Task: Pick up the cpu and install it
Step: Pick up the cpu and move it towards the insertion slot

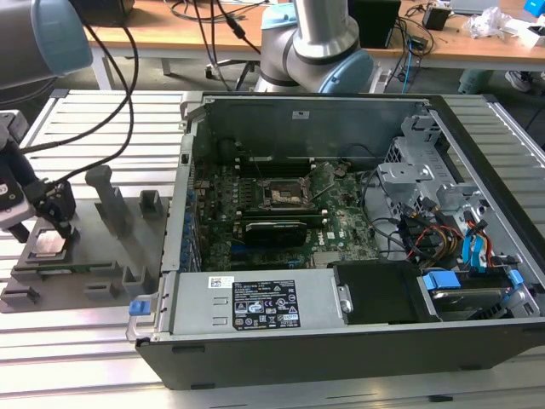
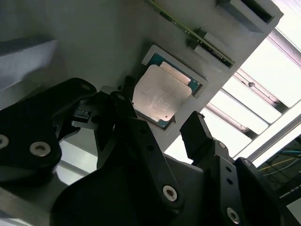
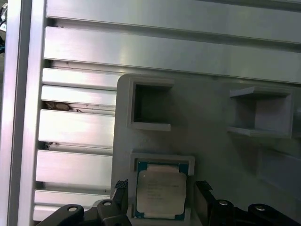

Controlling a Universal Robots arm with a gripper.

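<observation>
The cpu [image 3: 160,193], a flat square chip with a silver-grey top, lies face up in a shallow square pocket of a grey plastic tray [image 3: 211,155]. In the exterior view the cpu [image 1: 47,244] sits in the tray [image 1: 111,281], on the exterior view's left. The black pincer [image 3: 162,197] hangs low over it with its fingers apart, one on each side of the chip. In both wrist views a thin gap shows between the fingers and the chip's edges, so nothing looks gripped.

By my reading, the task is at the point of grasping the chip. The chip has not yet been lifted, and the socket [image 1: 281,194] on the green motherboard [image 1: 255,230] stands open and unfilled.

The motherboard lies inside a black computer case [image 1: 341,341] with its side panel off, well apart from the tray, towards the exterior view's right. The tray has several upright grey blocks and empty square pockets.

Tray and case both rest on a bench [image 1: 102,128] of ribbed aluminium slats, bright under the room light. The arm [image 1: 315,43] rises behind the case on grey and pale blue joints. Beyond it is a wooden bench [image 1: 213,43] strewn with black cables [image 1: 204,17].
</observation>
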